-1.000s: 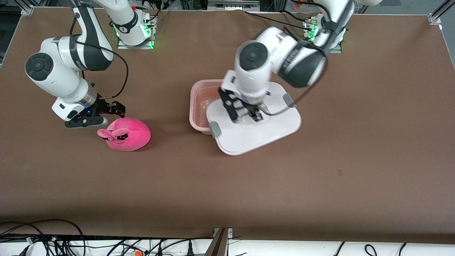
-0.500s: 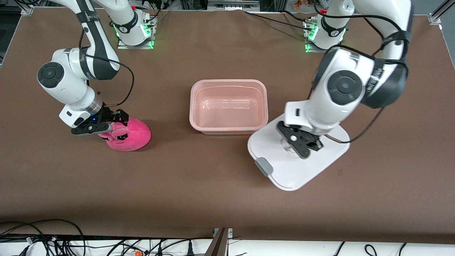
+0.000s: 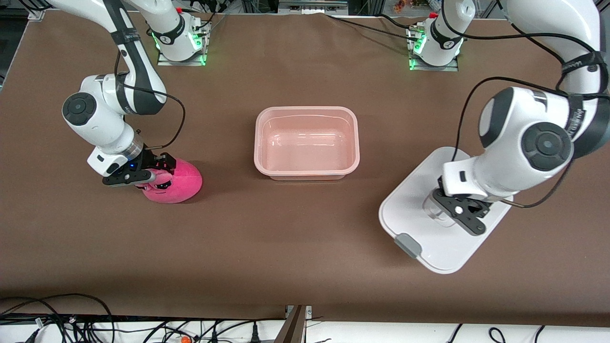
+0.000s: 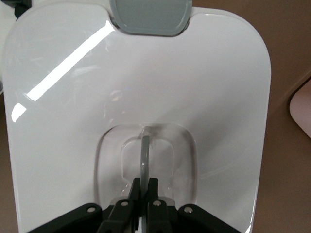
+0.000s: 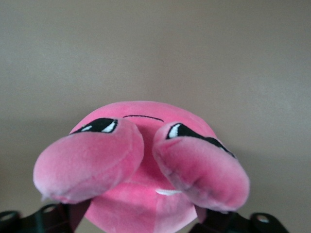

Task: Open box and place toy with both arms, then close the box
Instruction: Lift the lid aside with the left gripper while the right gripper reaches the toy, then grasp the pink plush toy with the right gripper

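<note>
We find the box open — left hand clamped on the lid; right hand, fingers apart, straddles the toy — placing and closing remain.

The toy is hot pink with dark eyes. The box is pale pink. The lid is white, with a grey clip.

Both arms are glossy white with rounded shells, black joint bands and dark grey round caps at the joints. Thin black cables loop along each arm to black two-finger grippers. Green lights glow at their bases, which are bolted to metal plates.
</note>
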{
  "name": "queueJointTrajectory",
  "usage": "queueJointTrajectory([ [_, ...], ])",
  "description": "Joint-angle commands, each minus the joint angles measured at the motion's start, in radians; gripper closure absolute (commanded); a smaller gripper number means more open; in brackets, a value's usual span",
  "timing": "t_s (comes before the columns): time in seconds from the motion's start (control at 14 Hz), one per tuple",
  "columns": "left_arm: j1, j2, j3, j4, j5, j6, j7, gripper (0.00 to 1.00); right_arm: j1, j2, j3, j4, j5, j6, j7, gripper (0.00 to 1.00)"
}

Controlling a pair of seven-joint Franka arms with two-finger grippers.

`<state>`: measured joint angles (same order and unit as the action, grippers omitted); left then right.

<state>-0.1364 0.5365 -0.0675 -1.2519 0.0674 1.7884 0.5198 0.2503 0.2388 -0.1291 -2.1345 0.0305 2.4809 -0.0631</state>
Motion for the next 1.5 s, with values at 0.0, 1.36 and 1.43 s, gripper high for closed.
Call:
queueJointTrajectory([
  [0.0,0.082,-0.003,-0.017,0.028,0.005,-0.009,0.014,1.00,-0.008,-0.013,0.003,-0.015,0.017,0.015,-0.053,0.62],
  [1.36,0.166,-0.081,-0.028,0.017,-0.118,-0.124,0.121,1.00,0.173,-0.016,0.125,0.537,0.003,-0.730,-0.251,1.00],
  [1.43,0.166,-0.082,-0.028,0.019,-0.118,-0.130,0.120,1.00,0.217,-0.006,0.125,0.579,0.005,-0.761,-0.251,1.00],
])
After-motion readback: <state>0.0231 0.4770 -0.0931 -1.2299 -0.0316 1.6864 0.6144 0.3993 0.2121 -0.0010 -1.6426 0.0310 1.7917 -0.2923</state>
